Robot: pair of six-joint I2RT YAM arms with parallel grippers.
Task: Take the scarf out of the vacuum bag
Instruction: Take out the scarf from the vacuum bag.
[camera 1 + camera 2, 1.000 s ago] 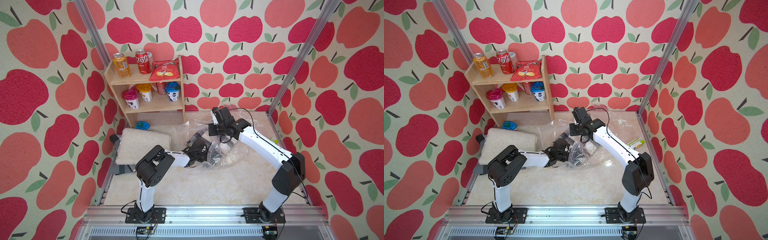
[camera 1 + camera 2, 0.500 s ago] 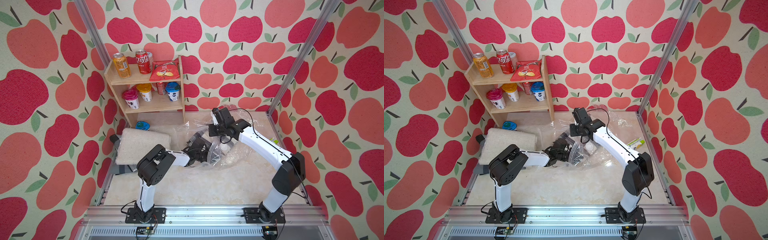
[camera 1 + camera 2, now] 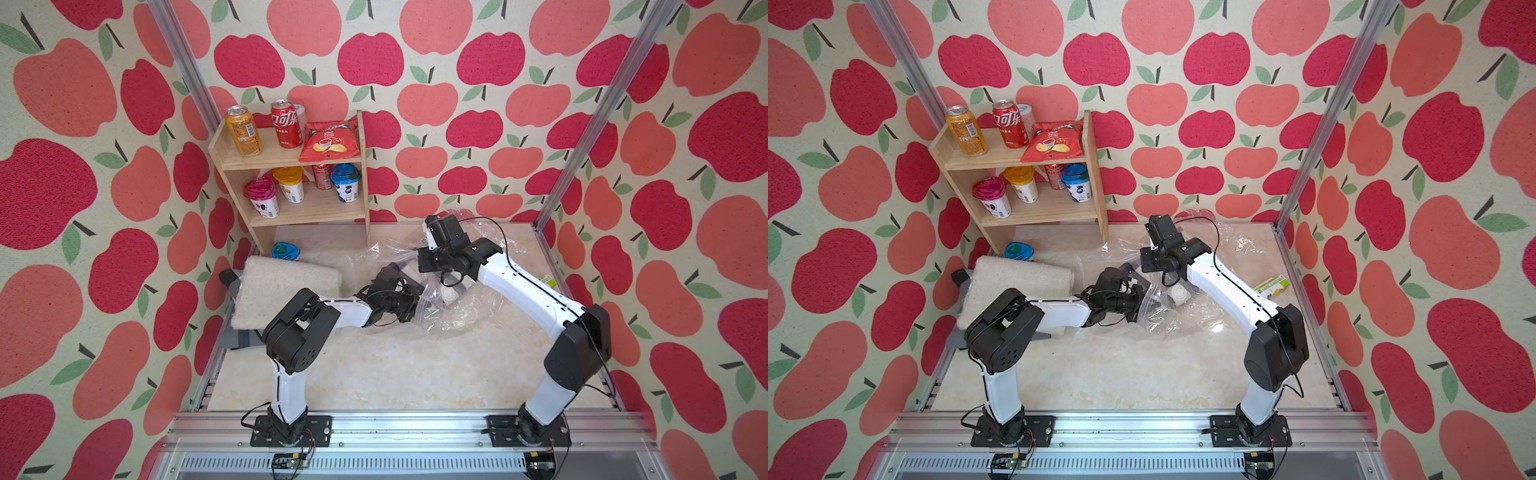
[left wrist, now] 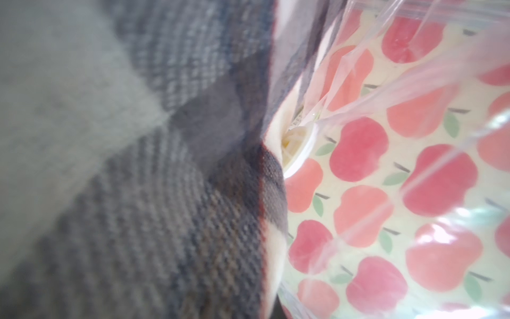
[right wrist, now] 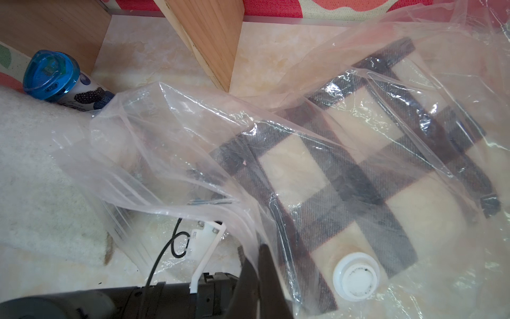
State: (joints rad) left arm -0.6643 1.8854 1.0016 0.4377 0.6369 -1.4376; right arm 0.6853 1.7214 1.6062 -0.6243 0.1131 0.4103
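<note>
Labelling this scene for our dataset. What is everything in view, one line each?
vacuum bag: one, clear, table centre
scarf: one, cream with dark checks, inside bag
valve cap: one, white, on bag
shelf: one, wooden, back left
cans: four; orange, red, silver on top shelf, red on lower
chip bag: one, red, top shelf
cups: four; pink, yellow, blue lids on lower shelf, another blue on table
fleecy cloth: one, cream, table's left edge
packet: one, green-yellow, table's right edge
left hand: one, black, shut at bag's mouth
right hand: one, black, shut on bag's film
</note>
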